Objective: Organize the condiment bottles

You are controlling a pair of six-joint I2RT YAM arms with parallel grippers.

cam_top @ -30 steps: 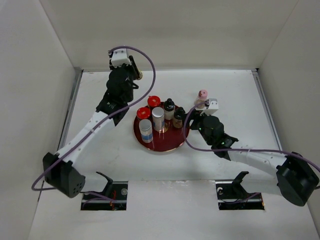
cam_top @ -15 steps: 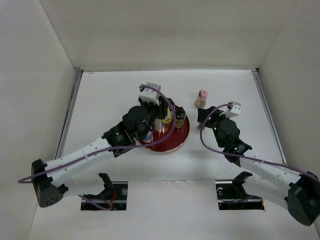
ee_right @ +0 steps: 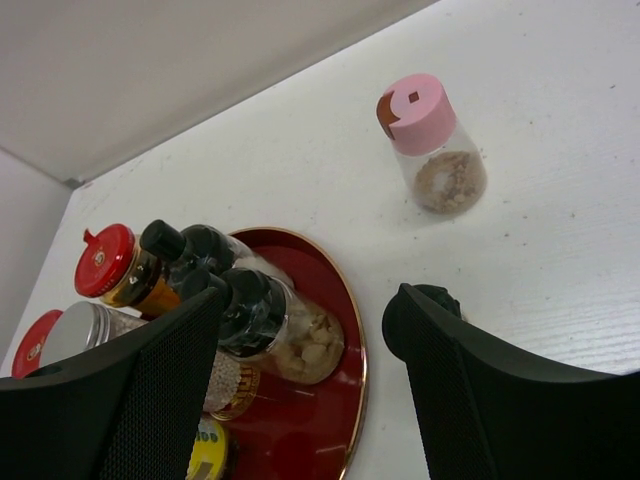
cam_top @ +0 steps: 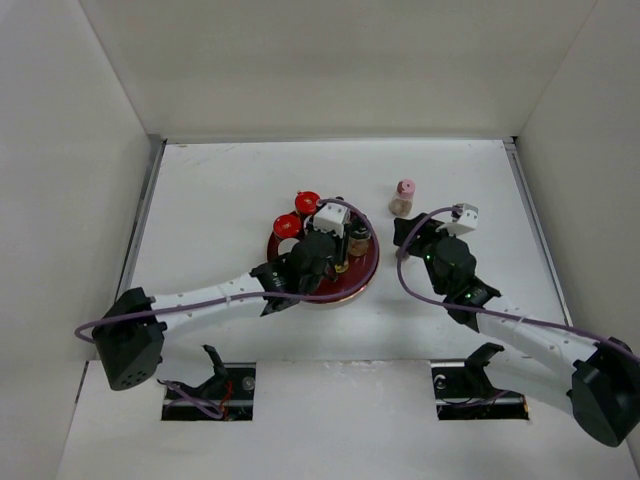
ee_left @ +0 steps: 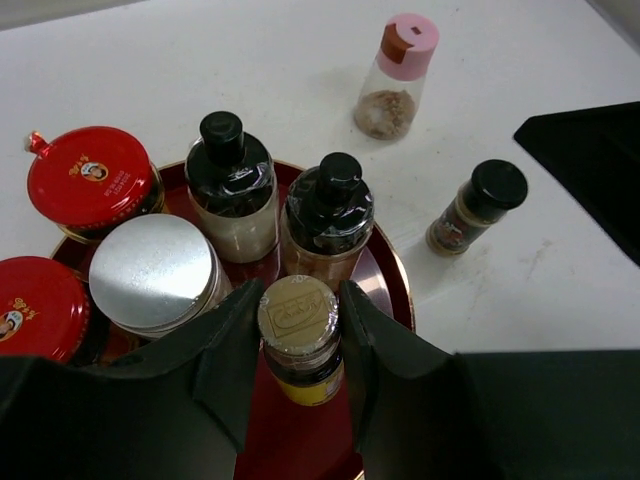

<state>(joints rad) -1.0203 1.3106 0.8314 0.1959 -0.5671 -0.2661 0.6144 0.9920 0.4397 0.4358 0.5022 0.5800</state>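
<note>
**Left arm.** My left tool (ee_left: 300, 300) is clenched on a slim bottle (ee_left: 305, 380) (gold cap, yellow label). I hold it upright over the near part of the round dark red tray (ee_left: 388, 283); whether its base touches the tray I cannot tell.

**On the tray, behind it.**
- Two black-capped bottles (ee_left: 232, 190) stand side by side, the left with pale contents, the right brownish.
- A silver-lidded cylinder (ee_left: 152, 272) stands to their left.
- Two red-lidded jars (ee_left: 95, 180) sit at the left rim.

**On the white bench (ee_left: 250, 50), off the tray.**
- A clear pink-capped shaker (ee_left: 398, 75) holds brown powder.
- A small black-capped brown bottle (ee_left: 478, 205) stands nearer.

**Right arm.** My right tool (ee_right: 305, 320) is released, its jaws wide, beside the tray and grasping nothing.
</note>
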